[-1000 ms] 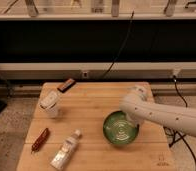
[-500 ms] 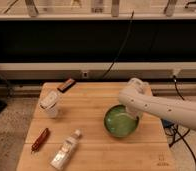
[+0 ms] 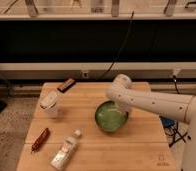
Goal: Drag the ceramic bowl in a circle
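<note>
The green ceramic bowl (image 3: 110,117) sits on the wooden table (image 3: 91,150), right of centre, tipped a little with its far right rim under the arm. My gripper (image 3: 123,111) is at the bowl's far right rim, at the end of the white arm (image 3: 156,102) that reaches in from the right. The arm's wrist hides the fingers.
A white cup (image 3: 51,104) stands at the left of the table. A dark flat bar (image 3: 66,85) lies at the back left edge. A red-brown packet (image 3: 40,139) and a clear plastic bottle (image 3: 65,150) lie at the front left. A cable hangs behind.
The bowl has slid towards the back and a little left across the table, and the arm's end has moved with it.
</note>
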`<state>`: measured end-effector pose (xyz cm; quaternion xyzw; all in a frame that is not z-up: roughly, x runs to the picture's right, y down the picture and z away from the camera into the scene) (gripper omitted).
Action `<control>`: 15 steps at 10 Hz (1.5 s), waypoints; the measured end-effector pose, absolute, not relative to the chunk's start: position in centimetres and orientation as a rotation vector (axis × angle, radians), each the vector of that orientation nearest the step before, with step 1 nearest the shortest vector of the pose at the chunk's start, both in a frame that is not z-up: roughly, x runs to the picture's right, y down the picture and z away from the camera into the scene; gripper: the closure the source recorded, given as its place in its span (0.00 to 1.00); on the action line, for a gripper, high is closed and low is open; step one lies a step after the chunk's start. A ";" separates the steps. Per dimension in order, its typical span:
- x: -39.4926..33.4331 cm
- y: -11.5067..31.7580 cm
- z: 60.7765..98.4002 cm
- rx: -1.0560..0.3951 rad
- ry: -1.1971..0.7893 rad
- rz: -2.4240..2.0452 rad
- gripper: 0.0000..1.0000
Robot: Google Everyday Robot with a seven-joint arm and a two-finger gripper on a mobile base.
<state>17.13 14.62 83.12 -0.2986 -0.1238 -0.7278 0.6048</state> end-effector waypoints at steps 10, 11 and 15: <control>13.0 18.6 80.1 -0.616 -0.467 -1.821 1.00; 13.5 18.7 79.6 -0.615 -0.470 -1.817 1.00; 18.9 18.5 77.7 -0.631 -0.435 -1.750 1.00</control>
